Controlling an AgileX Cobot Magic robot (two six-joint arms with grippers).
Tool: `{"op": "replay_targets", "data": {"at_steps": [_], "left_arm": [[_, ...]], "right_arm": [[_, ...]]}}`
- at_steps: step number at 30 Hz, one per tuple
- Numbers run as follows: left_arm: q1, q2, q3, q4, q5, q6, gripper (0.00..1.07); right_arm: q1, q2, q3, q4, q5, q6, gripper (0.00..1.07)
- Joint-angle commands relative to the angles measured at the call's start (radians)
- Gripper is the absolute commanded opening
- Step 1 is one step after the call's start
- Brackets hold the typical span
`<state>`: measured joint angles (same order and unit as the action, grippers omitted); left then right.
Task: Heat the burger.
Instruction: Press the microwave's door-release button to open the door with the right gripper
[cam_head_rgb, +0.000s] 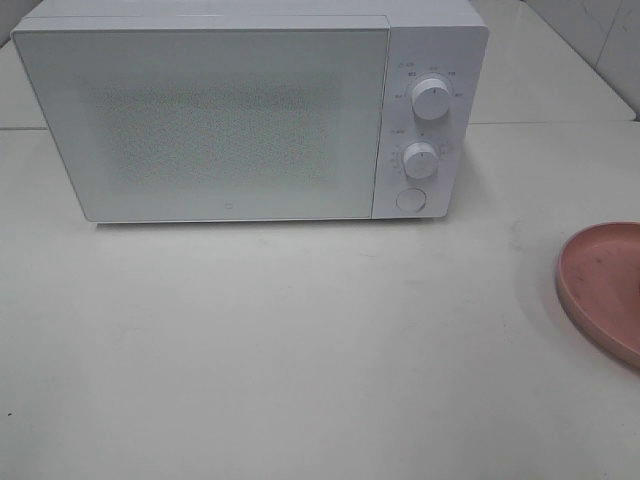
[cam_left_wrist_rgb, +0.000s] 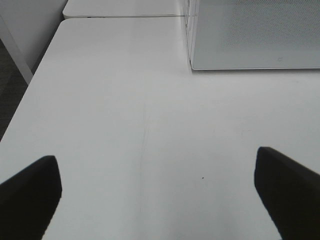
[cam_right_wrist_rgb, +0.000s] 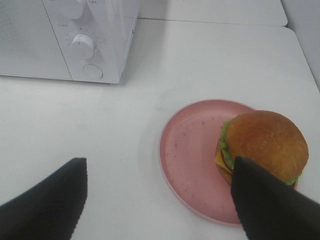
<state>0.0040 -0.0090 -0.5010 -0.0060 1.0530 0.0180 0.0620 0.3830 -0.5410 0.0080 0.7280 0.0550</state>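
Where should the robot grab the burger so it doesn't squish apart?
Probably across the round sides of the burger, mid-stack, coming down from above with the open right gripper. It stands tall and upright on the pink plate, whose raised rim would hinder a sideways approach.

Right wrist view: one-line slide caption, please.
Open right gripper by the burger on a pink plate, white microwave beyond.
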Motion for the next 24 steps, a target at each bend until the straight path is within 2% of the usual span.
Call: {"op": "replay_targets", "data": {"at_steps": [1, 24], "left_arm": [[-0.005, -0.023, 0.003, -0.009, -0.016, -0.001, 1.03], [-0.005, -0.023, 0.003, -0.009, -0.016, -0.001, 1.03]], "right_arm": [[0.003, 0.051, -0.007, 0.000, -0.089, 0.003, 0.76], [0.003, 0.369, -0.007, -0.001, -0.420, -0.004, 0.76]]}}
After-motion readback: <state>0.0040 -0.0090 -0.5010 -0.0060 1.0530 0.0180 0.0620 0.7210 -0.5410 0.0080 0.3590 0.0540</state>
